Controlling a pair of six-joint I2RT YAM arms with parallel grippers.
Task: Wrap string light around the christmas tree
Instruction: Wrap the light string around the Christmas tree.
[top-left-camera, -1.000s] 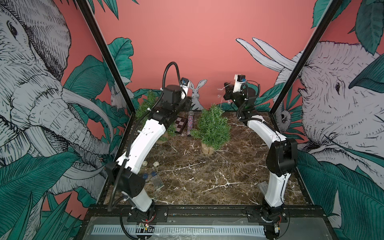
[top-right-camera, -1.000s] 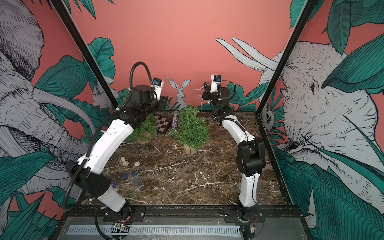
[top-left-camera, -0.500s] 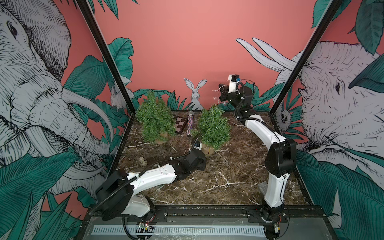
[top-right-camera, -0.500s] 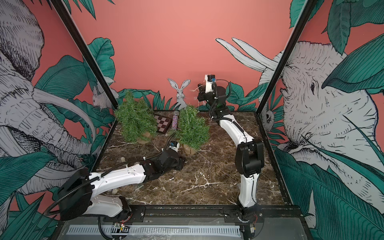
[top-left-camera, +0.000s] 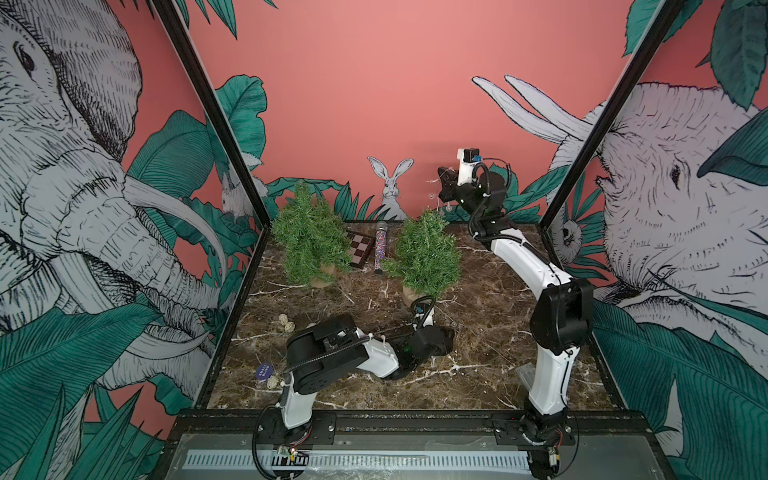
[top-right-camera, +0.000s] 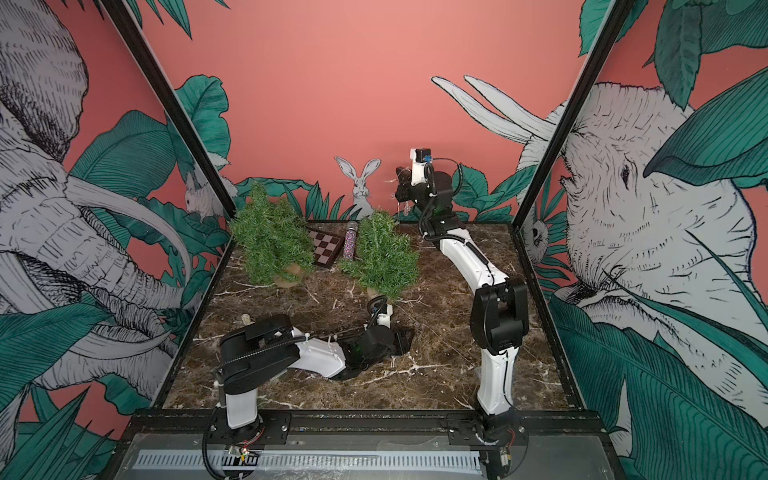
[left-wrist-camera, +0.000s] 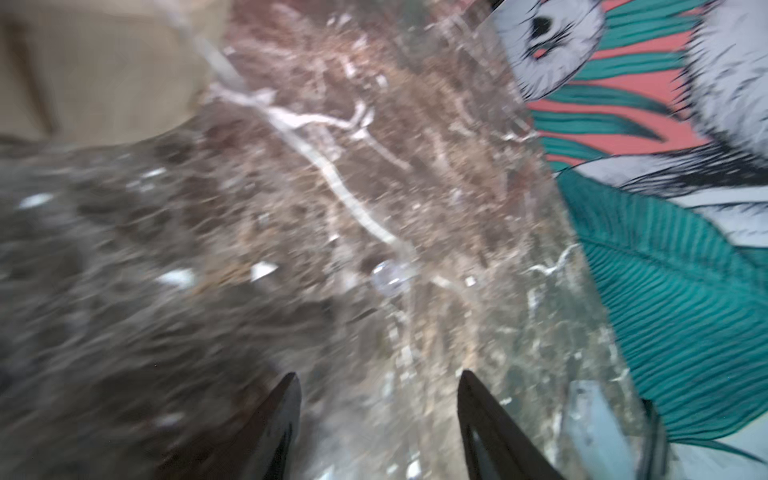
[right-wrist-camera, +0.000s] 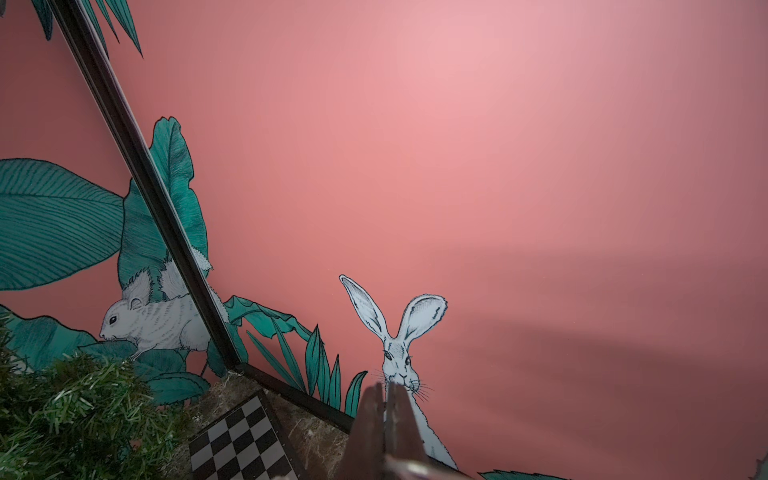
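String light (left-wrist-camera: 388, 276) sits in two places at once. One clear bulb lies on the tabletop (top-left-camera: 478, 374) just ahead of the left gripper (left-wrist-camera: 378, 378). In both top views a thin wire with a few bulbs hangs from the right gripper (top-left-camera: 444, 180) toward the tip of the christmas tree (top-left-camera: 424, 253), which stands near the back edge. None of it looks wound round the branches yet.

My worry is the wire. It is so fine it barely shows, so a pull from above could snag it in the needles and tip the little tree, or slide it out of the pinch. The low arm could also drag slack across the marble, or miss the bulb altogether, since its own view is smeared.

The left arm lies folded low over the middle of the tabletop, reaching toward the right edge, jaws apart with nothing between them. The right arm stretches high over the back edge, jaws pressed together, apparently on the wire.
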